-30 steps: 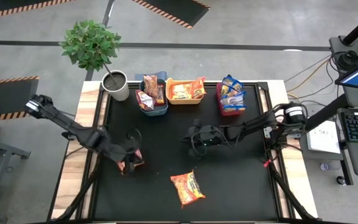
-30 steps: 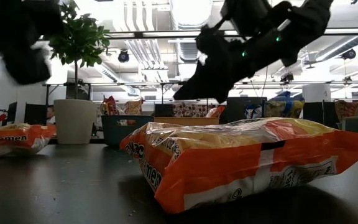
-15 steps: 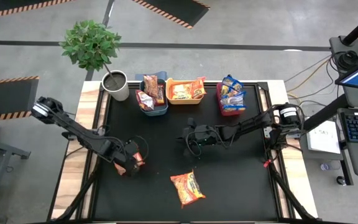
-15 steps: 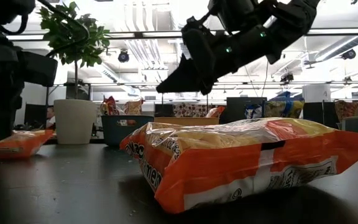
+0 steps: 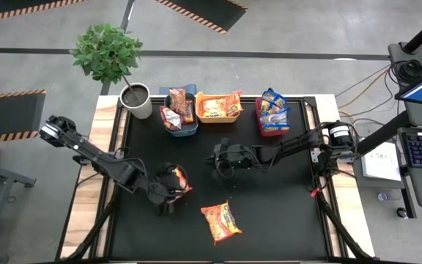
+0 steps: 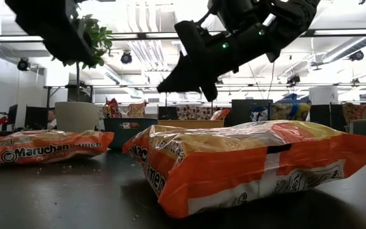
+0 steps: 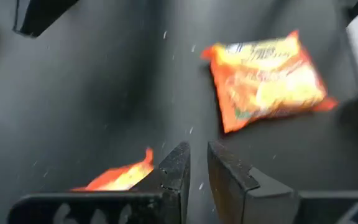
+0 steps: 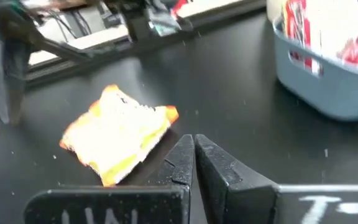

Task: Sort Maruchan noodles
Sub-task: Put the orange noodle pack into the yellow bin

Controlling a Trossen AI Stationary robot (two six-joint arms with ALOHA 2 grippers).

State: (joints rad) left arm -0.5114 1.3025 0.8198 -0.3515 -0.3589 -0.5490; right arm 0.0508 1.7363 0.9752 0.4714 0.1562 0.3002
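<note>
Two orange Maruchan noodles packets lie flat on the black table. One (image 5: 179, 179) lies left of the middle, also in the low view (image 6: 49, 146) and the right wrist view (image 8: 117, 134). The other (image 5: 221, 222) lies nearer the front edge (image 7: 266, 78). My left gripper (image 5: 168, 196) hangs above the table just beside the first packet. Its fingers (image 7: 197, 165) are all but shut, with a narrow slit and nothing in it. My right gripper (image 5: 214, 157) is shut and empty (image 8: 193, 149), raised over the table's middle and pointing toward the left.
Along the far edge stand a blue-grey bin (image 5: 182, 126) with dark red packets, a yellow bin (image 5: 200, 116) with orange packets and a red bin (image 5: 259, 117) with blue packets. A potted plant (image 5: 136, 101) stands at the far left corner. White crumbs dot the table.
My left gripper has gone toward the table's right and risen, rolling as it went. The orange packet beside it has slid along the table the same way and now lies flat, nearer the middle. My right gripper has drifted a little toward the left.
</note>
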